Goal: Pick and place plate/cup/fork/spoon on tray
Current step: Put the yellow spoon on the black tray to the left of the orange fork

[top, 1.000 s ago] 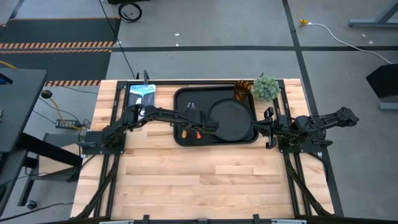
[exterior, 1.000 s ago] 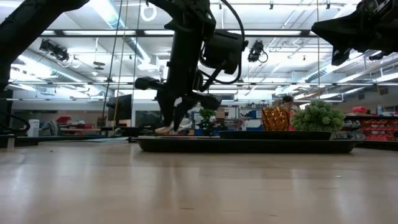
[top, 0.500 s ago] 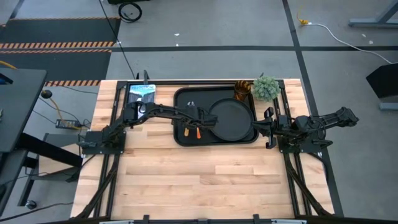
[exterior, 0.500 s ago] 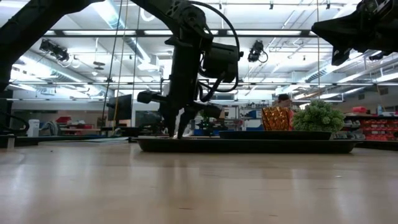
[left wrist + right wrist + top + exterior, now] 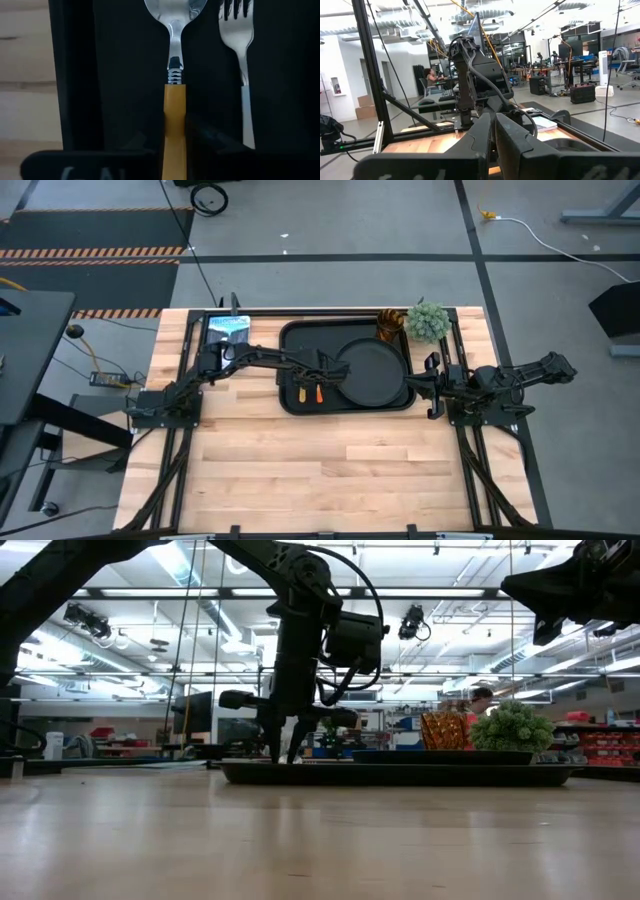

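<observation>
The black tray (image 5: 300, 335) lies at the table's far middle. On it are the round black plate (image 5: 372, 372), the amber cup (image 5: 389, 327) at its far right corner, the fork (image 5: 237, 30) and the spoon (image 5: 174, 75). The spoon and fork lie side by side on the tray's left part, handles toward the near edge. My left gripper (image 5: 175, 132) stands on the tray over the spoon's handle, shut on it. My right gripper (image 5: 493, 135) waits, shut and empty, to the right of the tray (image 5: 432, 387). My left gripper pinches the spoon's yellow-orange handle (image 5: 175, 117) between its two fingers, a little behind the neck. The fingers come from above, pointing down, and lie across the handle. The spoon lies flat on the tray floor, its bowl (image 5: 175, 7) toward the table's far side.
A small green plant (image 5: 428, 320) stands just off the tray's far right corner, beside the cup. A blue-white card (image 5: 228, 330) lies to the left of the tray. The tray's left rim (image 5: 70, 75) runs close beside the spoon. Bare wood fills the table's near half.
My left gripper has come down from just above the tray onto its left part, bringing the spoon with it. The spoon now lies on the tray floor next to the fork.
</observation>
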`<state>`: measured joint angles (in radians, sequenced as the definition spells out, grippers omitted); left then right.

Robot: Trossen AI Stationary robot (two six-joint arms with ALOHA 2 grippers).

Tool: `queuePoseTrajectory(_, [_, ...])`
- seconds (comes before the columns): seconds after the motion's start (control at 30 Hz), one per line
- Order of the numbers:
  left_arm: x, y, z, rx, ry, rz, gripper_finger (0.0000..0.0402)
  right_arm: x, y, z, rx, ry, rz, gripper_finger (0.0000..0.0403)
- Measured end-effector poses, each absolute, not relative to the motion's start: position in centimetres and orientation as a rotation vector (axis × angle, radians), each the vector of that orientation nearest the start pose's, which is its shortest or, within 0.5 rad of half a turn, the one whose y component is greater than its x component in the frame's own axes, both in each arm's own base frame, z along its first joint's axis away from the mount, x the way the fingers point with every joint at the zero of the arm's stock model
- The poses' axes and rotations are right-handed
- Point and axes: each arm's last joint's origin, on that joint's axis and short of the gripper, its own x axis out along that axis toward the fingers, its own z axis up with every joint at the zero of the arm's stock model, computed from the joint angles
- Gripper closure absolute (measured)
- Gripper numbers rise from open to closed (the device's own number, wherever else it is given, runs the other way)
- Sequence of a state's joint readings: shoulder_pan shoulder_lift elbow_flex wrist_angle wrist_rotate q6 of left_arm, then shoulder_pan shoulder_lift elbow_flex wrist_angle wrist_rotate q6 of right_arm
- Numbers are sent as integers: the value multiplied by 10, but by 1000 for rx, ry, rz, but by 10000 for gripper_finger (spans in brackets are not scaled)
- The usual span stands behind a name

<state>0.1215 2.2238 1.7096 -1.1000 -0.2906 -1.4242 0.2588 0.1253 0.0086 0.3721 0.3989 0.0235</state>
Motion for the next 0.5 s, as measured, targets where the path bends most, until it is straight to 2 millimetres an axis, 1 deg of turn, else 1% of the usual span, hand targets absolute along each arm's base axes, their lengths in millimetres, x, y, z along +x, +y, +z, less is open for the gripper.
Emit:
queuePoseTrajectory(0.3, [415, 58, 149, -981, 1067, 1371, 330, 99, 15, 191, 106, -244, -137, 369])
queuePoseTrajectory(0.5, [416, 55, 149, -977, 1068, 1366, 308, 99, 15, 191, 106, -244, -137, 369])
